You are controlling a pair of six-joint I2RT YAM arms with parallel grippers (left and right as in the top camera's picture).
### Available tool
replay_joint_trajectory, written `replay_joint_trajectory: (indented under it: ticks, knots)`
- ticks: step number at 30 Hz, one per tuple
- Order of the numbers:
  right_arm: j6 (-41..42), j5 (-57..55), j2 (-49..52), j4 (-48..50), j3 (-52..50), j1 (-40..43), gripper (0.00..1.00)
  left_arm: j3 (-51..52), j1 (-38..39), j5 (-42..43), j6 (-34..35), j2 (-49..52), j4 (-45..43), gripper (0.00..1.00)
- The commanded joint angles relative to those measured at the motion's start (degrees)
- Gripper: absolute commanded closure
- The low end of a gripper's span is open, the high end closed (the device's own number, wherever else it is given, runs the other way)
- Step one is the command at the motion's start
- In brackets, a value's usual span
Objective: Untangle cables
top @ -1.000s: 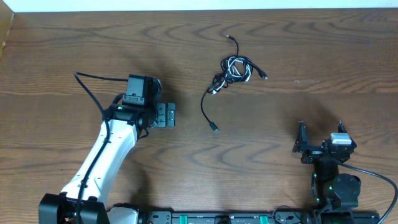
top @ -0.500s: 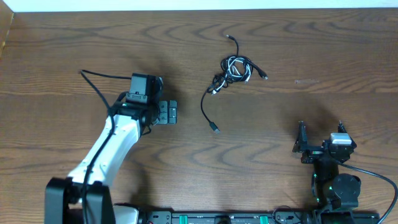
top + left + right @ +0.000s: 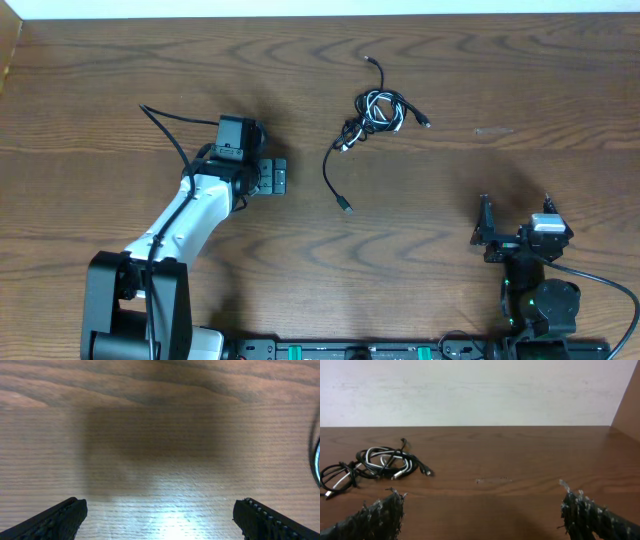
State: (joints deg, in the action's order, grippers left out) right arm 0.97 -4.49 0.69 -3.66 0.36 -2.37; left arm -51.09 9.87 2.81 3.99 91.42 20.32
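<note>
Surface: dark brown wooden table (image 3: 520,90) with a strong grain fills the overhead view; the right wrist view shows a pale wall (image 3: 470,390) behind its far edge.
Cables: cables (image 3: 375,112) lie in a small knotted bundle at the upper centre of the overhead frame, black cords with one white cord looped through them. One black lead runs down and left from the knot to a plug just below the frame's centre, one curls up toward the top edge, and a short one points right. In the right wrist view the bundle sits at the middle left.
Left gripper: left gripper (image 3: 160,512) is left of centre in the overhead view, pointing down at the bare table, clear of the trailing lead. Its fingers are spread wide, with only bare wood between them.
Right gripper: right gripper (image 3: 482,505) is at the lower right of the overhead frame, well apart from the bundle, fingers wide apart and holding nothing.
</note>
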Motion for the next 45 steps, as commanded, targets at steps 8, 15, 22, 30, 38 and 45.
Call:
replay_joint_trajectory:
  ticks: [8, 15, 22, 30, 38, 45]
  knots:
    - [-0.6, 0.2, -0.4, -0.3, 0.0, 0.3, 0.01, 0.5, 0.2, -2.4, -1.0, 0.2, -1.2, 0.01]
    - [-0.6, 0.2, -0.4, -0.3, 0.0, 0.3, 0.01, 0.5, 0.2, -2.4, -1.0, 0.6, -1.3, 0.01]
    - [-0.6, 0.2, -0.4, -0.3, 0.0, 0.3, 0.01, 0.5, 0.2, -2.4, -1.0, 1.7, -1.4, 0.01]
    - [-0.6, 0.2, -0.4, -0.3, 0.0, 0.3, 0.01, 0.5, 0.2, -2.4, -1.0, 2.0, -1.4, 0.01]
    - [-0.6, 0.1, -0.4, -0.3, 0.0, 0.3, 0.01, 0.5, 0.2, -2.4, -1.0, 2.0, -1.4, 0.01]
    - [-0.6, 0.2, -0.4, -0.3, 0.0, 0.3, 0.01, 0.5, 0.2, -2.4, -1.0, 2.0, -1.4, 0.01]
